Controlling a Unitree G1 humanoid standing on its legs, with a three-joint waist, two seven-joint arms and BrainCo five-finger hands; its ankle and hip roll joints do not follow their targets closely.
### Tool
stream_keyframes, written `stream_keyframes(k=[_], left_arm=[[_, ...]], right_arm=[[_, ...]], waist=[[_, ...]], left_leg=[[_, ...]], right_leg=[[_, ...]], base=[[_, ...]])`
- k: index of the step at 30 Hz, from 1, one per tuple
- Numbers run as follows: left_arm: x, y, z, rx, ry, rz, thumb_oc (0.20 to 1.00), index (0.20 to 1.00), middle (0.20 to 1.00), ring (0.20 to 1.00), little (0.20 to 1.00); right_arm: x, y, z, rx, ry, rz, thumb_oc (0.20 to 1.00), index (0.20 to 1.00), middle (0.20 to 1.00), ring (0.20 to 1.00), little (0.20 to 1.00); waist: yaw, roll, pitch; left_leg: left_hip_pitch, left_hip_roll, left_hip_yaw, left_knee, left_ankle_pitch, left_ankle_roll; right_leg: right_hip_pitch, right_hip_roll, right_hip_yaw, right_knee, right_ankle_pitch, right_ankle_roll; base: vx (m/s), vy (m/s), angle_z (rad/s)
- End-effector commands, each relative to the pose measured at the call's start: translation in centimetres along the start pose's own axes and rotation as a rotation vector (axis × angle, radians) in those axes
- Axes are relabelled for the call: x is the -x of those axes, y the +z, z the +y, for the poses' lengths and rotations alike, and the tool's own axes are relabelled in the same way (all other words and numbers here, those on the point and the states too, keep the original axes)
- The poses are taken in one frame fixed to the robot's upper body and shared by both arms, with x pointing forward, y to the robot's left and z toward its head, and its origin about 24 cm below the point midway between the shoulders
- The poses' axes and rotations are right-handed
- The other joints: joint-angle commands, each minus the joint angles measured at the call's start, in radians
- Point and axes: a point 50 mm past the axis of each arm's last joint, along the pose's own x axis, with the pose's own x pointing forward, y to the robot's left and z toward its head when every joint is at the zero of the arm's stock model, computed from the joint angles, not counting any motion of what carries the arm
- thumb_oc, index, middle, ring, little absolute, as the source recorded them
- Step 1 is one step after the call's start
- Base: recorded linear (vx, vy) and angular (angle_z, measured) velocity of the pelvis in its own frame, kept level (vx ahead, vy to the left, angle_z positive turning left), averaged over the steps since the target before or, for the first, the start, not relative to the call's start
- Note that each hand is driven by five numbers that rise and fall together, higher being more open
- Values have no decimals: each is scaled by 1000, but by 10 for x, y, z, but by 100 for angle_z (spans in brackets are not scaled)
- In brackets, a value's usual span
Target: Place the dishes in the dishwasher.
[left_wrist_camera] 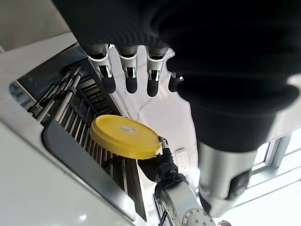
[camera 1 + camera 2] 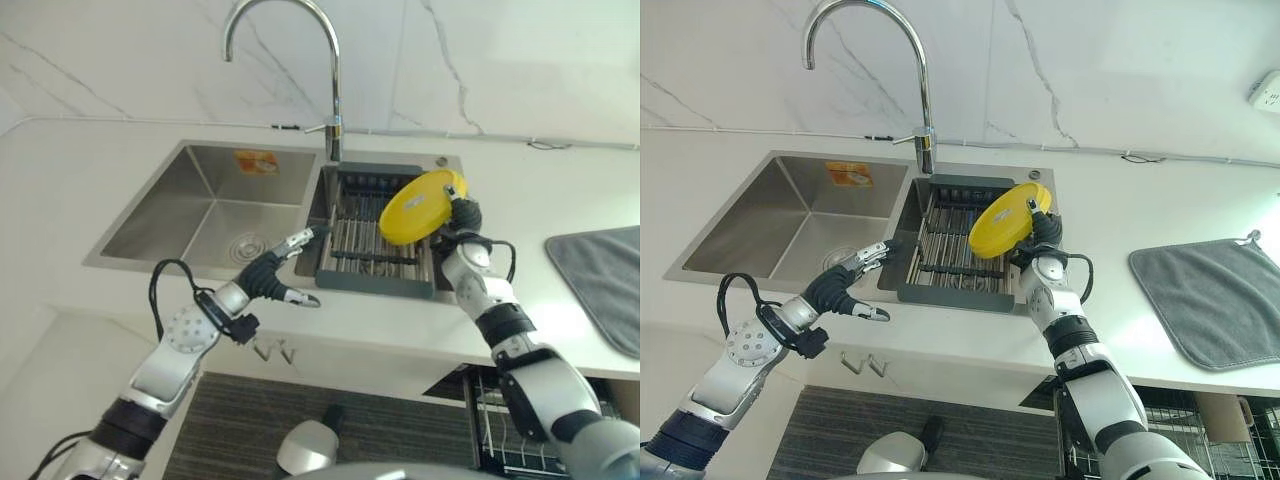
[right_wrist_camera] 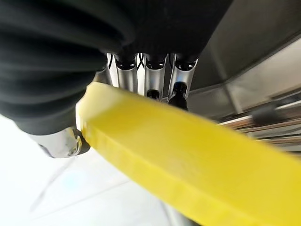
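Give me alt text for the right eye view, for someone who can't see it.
The right robot hand holds a yellow plate tilted above the dark drying rack in the sink's right basin. The left robot hand hovers open over the sink's front edge, and a grey mat lies on the counter to the right.

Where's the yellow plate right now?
The yellow plate is pinched at its rim by the right hand, held tilted above the right end of the dark drying rack in the sink's right basin.

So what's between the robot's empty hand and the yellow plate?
The dark dish rack in the sink's right side. In the left eye view the left hand is by its near left corner, the yellow plate above its right side.
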Motion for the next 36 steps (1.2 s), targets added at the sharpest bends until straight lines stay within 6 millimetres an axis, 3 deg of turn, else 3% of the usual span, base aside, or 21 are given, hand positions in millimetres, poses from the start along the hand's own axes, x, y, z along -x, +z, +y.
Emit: stream_keyframes(k=[1, 9, 18, 27, 36], left_arm=[[3, 0, -2, 10, 48, -33, 1000, 1000, 1000, 1000, 1000], [6, -5, -4, 20, 99, -18, 1000, 1000, 1000, 1000, 1000], [5, -9, -8, 28, 139, -11, 1000, 1000, 1000, 1000, 1000], [2, -8, -5, 20, 215, -25, 1000, 1000, 1000, 1000, 1000], [2, -5, -2, 10, 255, -36, 1000, 1000, 1000, 1000, 1000]], right_arm=[[4, 50, 15, 20, 95, -282, 200, 200, 200, 200, 200], [26, 75, 21, -27, 205, -410, 200, 200, 200, 200, 200], [45, 81, 13, -205, 271, -442, 200, 200, 200, 200, 200], [80, 89, -20, -432, 289, -535, 200, 200, 200, 200, 200], [101, 100, -52, -463, 251, -629, 200, 200, 200, 200, 200]], waist=[[-18, 9, -66], [-65, -5, -81], [-122, -18, -102], [-217, -22, -121], [-302, -24, -136]], left_leg=[[61, 8, -12, 1, -86, 24], [61, 14, 32, 1, -91, 23], [65, 23, 89, 1, -103, 19], [62, 42, 174, 1, -114, 12], [65, 61, 247, 1, -119, 6]], right_leg=[[-60, -24, 60, 66, 54, -8], [-73, -19, 83, 48, 63, -11], [-79, -5, 121, 17, 73, -16], [-111, 6, 188, 9, 79, -14], [-142, 24, 281, 4, 89, -14]], base=[[-60, 27, -20], [-59, 10, -11], [-77, 0, -14], [-85, -19, -29], [-70, -44, -41]])
